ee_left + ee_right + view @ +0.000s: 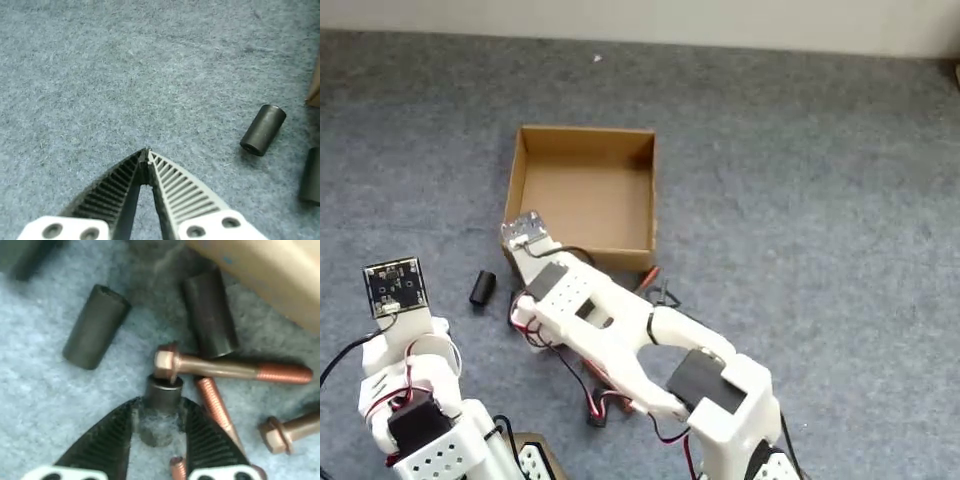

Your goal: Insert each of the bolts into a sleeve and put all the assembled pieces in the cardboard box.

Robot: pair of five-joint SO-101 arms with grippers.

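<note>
High view: the open cardboard box (582, 200) sits on the grey table (820, 200) just above the frame's centre. The right arm (610, 320) stretches from the lower right up to the box's lower left corner, and its end is just beside the near wall. The left arm (410, 370) stands at the lower left. Between the two arms, left of centre, a lone sleeve (482, 288) lies on its side, apart from the box.

Right wrist view: the right tool (161, 402) is closing on a sleeve (162, 390), with one finger on each side. The sleeve's far rim is right against the flanged head of a crosswise bolt (230, 369). A second bolt (215, 407) lies partly under the first, with its threaded shank running beside one finger. A third bolt (290, 429) rests near them. Two spare sleeves lie on their sides beyond: one (97, 327) by itself, the other (210, 315) close to the box wall.

Left wrist view: the left tool (146, 152) has its fingers together, tips meeting, above the table. The lone sleeve lies well apart from the tips, and another dark cylinder (311, 175) shows at the picture's edge.
</note>
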